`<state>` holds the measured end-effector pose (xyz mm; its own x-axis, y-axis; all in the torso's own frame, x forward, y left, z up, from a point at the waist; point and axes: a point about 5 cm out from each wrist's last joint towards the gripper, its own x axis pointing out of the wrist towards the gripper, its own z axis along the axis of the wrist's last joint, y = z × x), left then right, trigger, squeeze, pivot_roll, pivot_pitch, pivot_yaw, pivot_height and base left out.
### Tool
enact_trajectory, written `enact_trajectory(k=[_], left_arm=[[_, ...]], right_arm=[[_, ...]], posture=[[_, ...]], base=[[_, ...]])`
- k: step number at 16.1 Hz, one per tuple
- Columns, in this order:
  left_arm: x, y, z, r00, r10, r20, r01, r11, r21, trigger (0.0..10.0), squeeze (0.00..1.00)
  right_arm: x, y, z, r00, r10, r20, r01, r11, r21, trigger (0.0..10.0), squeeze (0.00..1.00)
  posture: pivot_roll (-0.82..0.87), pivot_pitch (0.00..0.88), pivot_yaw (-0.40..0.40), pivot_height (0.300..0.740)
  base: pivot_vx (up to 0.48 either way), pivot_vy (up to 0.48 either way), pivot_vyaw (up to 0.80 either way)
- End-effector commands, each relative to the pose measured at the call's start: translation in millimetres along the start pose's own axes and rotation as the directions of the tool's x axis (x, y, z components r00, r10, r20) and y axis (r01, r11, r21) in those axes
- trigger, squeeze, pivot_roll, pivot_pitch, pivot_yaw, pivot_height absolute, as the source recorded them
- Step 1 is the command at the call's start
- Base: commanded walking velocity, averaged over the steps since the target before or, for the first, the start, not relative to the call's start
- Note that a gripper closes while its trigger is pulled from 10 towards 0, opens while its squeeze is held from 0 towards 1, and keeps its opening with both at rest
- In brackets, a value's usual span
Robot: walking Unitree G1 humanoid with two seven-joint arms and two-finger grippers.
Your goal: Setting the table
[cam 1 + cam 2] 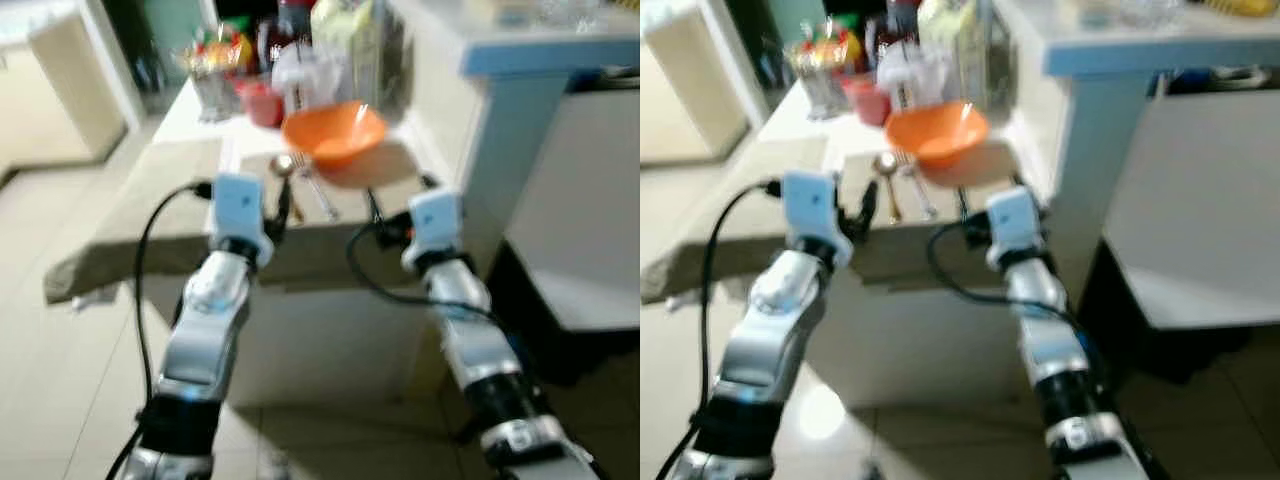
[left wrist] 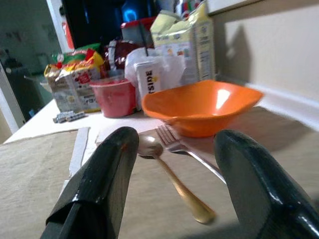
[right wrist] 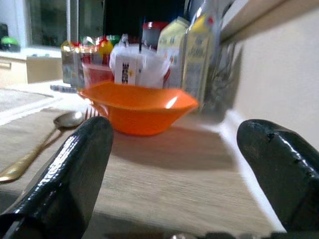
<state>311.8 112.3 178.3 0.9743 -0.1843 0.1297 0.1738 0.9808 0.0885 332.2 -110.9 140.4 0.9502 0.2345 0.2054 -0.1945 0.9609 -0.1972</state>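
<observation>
Ahead of left gripper (image 2: 172,189), spread, empty: gold-handled metal spoon (image 2: 172,177), silver fork (image 2: 192,152) flat on table; thin, rigid, slippery, pinch mid-handle. Beyond right gripper (image 3: 174,169), spread: orange plastic bowl (image 3: 137,107), light, grip rim.

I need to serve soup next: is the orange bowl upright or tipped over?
Upright: the orange bowl rests on its base, rim up.

red cup (image 2: 114,96), milk carton (image 2: 187,46), snack bags (image 2: 75,78)

Spoon (image 1: 283,172) and fork (image 1: 316,192) lie left of bowl (image 1: 334,133).
</observation>
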Motion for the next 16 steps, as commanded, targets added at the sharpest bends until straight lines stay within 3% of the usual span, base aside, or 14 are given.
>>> enact_trajectory(k=[1,4,9,11,12,14,16], left_arm=[[-1.5,10.1,-2.7,1.0,0.028,-0.013,-0.028,1.0,0.01,10.0,0.0],[-0.6,12.4,-6.2,0.998,0.041,-0.044,-0.04,0.999,0.02,10.0,0.0],[3.1,20.1,-7.3,0.995,0.055,-0.086,-0.052,0.998,0.03,10.0,0.0],[13.8,29.9,0.7,0.994,0.004,-0.107,0.001,0.999,0.046,10.0,0.0],[30.4,47.3,6.0,0.989,-0.009,-0.145,0.012,1.0,0.021,10.0,0.0],[51.6,61.5,9.6,0.981,-0.026,-0.194,0.02,0.999,-0.034,10.0,0.0],[70.5,66.4,16.9,0.975,-0.05,-0.216,0.032,0.996,-0.085,10.0,0.0]], right_arm=[[3.8,10.8,4.3,0.999,0.034,0.015,-0.034,0.999,0.01,10.0,0.0],[2.5,13.3,2.3,0.999,0.042,0.009,-0.042,0.999,0.014,10.0,0.0],[-0.1,14.4,2.4,0.999,0.045,0.008,-0.045,0.999,0.023,10.0,0.0],[-6.9,13.6,2.8,0.999,0.044,0.006,-0.044,0.999,0.021,10.0,0.0],[-16.1,11.3,2.0,0.999,0.042,-0.001,-0.042,0.999,0.014,10.0,0.0],[-26.2,7.9,1.4,0.999,0.046,-0.008,-0.046,0.999,0.002,10.0,0.0],[-38.4,4.5,5.6,0.997,0.076,0.009,-0.076,0.997,-0.021,10.0,0.0]], posture=[[-0.04,0.0,0.078,0.74],[-0.03,0.0,0.082,0.74],[-0.03,0.0,0.085,0.74],[-0.04,0.0,0.082,0.74],[-0.05,0.0,0.081,0.74],[-0.08,0.0,0.095,0.74],[-0.12,0.0,0.111,0.74]], base=[[0.48,0.0,0.0],[0.261,0.0,0.0],[0.0,0.0,0.0],[0.0,0.0,0.0],[0.0,0.0,0.0],[0.0,0.0,0.0],[0.0,0.0,0.0]])
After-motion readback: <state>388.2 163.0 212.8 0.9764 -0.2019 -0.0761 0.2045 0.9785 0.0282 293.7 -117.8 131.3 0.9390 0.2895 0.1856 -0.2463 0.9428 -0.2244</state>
